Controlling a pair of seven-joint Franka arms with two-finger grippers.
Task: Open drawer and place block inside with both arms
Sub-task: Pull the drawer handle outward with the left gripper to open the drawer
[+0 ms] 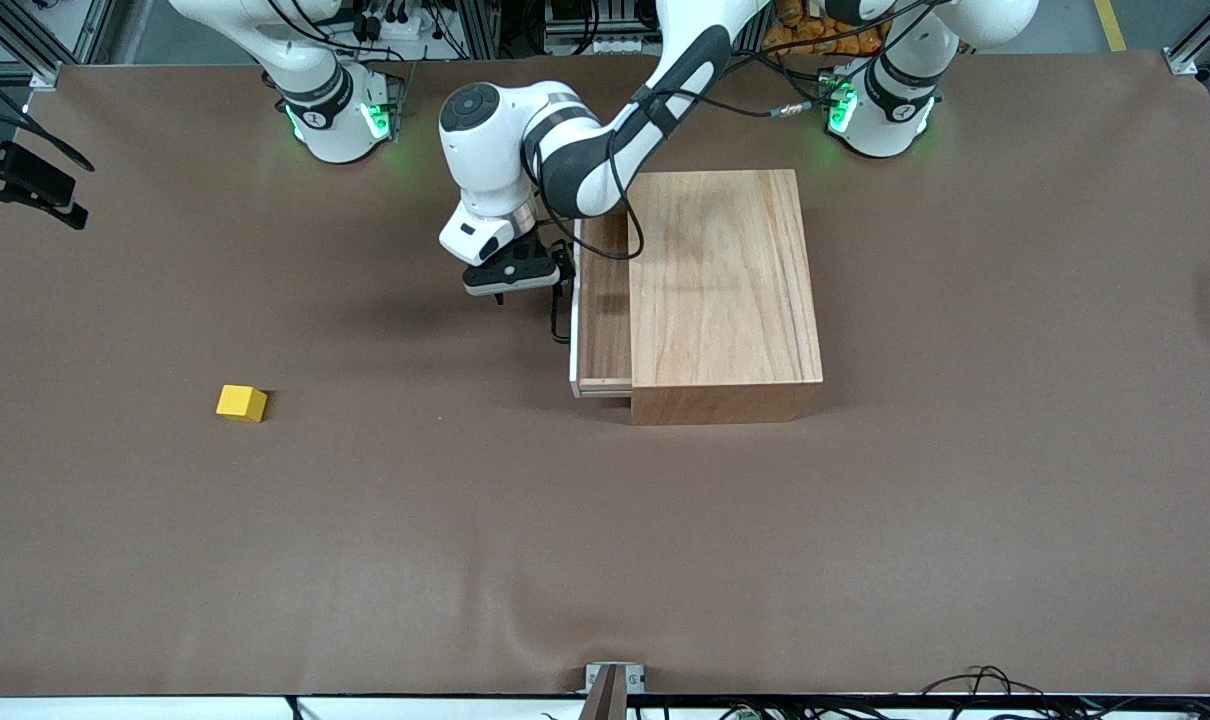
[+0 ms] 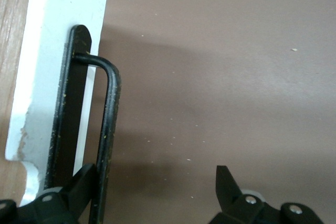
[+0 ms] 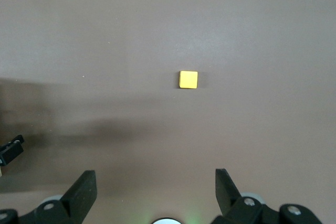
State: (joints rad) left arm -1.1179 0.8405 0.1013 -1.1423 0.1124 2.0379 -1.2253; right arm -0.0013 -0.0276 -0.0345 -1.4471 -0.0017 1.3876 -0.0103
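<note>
The drawer (image 1: 603, 300) stands partly pulled out of the wooden box (image 1: 725, 280), its white front (image 2: 52, 51) facing the right arm's end of the table. My left gripper (image 1: 561, 268) is at the black U-shaped handle (image 2: 107, 129). It is open (image 2: 156, 177), and the handle's bar lies between the fingers, close against one of them. The yellow block (image 1: 241, 403) lies alone on the brown table, nearer the front camera and toward the right arm's end. My right gripper (image 3: 156, 179) hangs open and empty high above the table, with the block (image 3: 188, 79) in its view.
The brown mat (image 1: 605, 560) covers the whole table. My black right gripper sticks in at the table's edge at the right arm's end. Both arm bases (image 1: 340, 115) (image 1: 880, 110) glow green along the table's edge farthest from the front camera.
</note>
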